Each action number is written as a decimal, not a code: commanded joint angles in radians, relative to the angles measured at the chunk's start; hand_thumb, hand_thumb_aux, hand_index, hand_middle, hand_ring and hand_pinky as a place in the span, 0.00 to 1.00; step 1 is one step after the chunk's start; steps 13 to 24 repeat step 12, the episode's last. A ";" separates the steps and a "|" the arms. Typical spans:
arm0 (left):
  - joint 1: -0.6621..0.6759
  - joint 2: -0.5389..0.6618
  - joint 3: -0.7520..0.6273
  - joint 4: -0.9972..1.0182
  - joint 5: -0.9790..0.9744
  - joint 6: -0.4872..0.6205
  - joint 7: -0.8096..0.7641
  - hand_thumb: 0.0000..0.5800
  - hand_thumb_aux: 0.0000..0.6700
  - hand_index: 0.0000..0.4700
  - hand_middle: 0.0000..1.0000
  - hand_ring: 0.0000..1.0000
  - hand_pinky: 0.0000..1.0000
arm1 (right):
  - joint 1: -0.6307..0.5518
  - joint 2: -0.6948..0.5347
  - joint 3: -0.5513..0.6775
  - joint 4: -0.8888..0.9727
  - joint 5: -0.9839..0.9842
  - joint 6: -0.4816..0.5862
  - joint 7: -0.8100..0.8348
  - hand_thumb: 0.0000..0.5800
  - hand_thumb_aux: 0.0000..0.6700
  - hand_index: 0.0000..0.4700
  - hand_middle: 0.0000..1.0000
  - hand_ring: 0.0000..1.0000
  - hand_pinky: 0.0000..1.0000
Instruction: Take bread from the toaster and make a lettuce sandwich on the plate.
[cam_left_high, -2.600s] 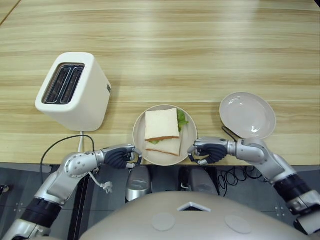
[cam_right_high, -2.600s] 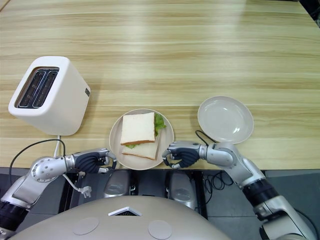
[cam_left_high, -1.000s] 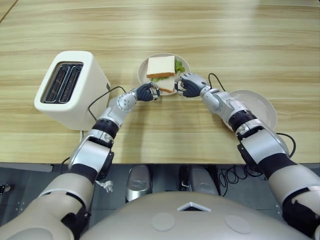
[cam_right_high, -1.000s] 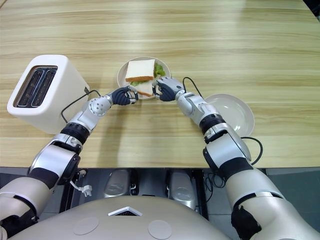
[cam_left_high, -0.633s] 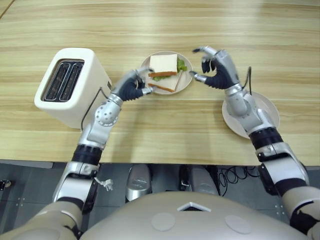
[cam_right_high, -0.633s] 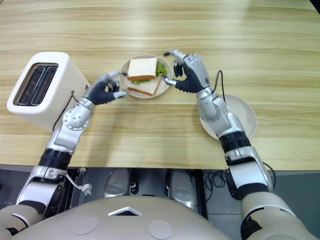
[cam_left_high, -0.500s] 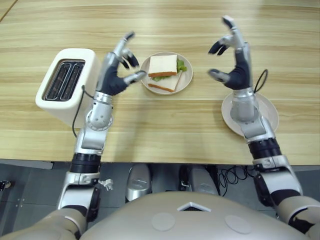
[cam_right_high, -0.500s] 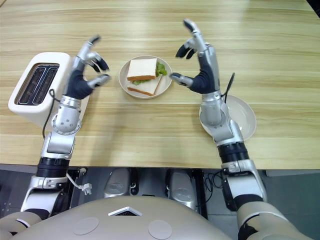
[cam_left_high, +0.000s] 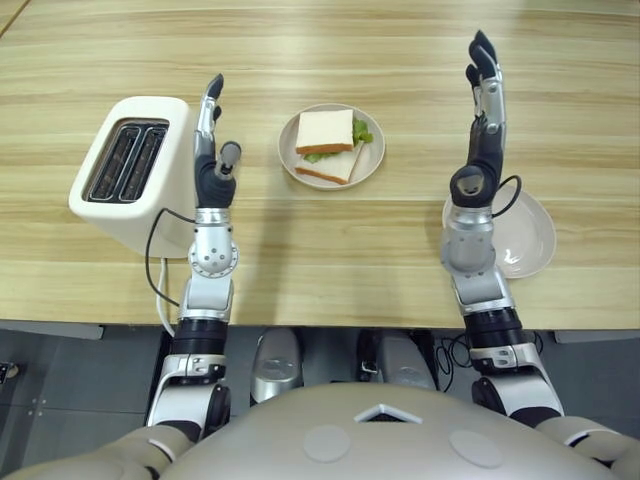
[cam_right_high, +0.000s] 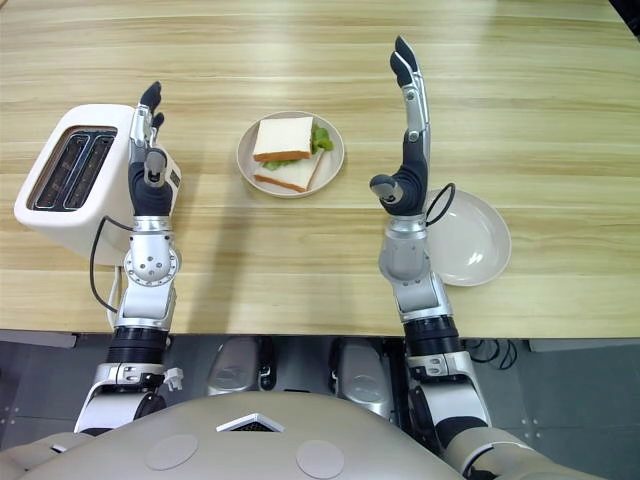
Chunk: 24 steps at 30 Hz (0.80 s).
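Both hands have let go of the plate (cam_left_high: 375, 160) and risen, fingers straight and holding nothing: the left hand (cam_left_high: 208, 150) beside the toaster (cam_left_high: 130, 170), the right hand (cam_left_high: 485, 125) over a second plate (cam_left_high: 530, 240). The lettuce sandwich (cam_left_high: 326, 132) sits on its plate, mid-counter (cam_left_high: 340, 260).

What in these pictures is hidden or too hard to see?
Cream toaster slots, both views: too dark to tell whether bread remains.
Green lettuce, both views: mostly covered by the top white bread slice.
Empty beige round plate, left eye view: its left edge is behind the right forearm.
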 joint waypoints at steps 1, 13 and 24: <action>-0.008 0.019 -0.011 0.033 -0.064 -0.043 -0.077 0.00 0.00 0.00 0.00 0.00 0.00 | -0.014 -0.009 -0.007 0.065 -0.007 -0.009 0.017 0.00 0.00 0.00 0.00 0.00 0.00; -0.010 0.037 -0.010 0.057 -0.065 -0.123 -0.130 0.00 0.00 0.00 0.00 0.00 0.00 | -0.058 -0.023 -0.040 0.171 0.063 -0.009 0.065 0.00 0.00 0.00 0.00 0.00 0.00; -0.010 0.037 -0.010 0.057 -0.065 -0.123 -0.130 0.00 0.00 0.00 0.00 0.00 0.00 | -0.058 -0.023 -0.040 0.171 0.063 -0.009 0.065 0.00 0.00 0.00 0.00 0.00 0.00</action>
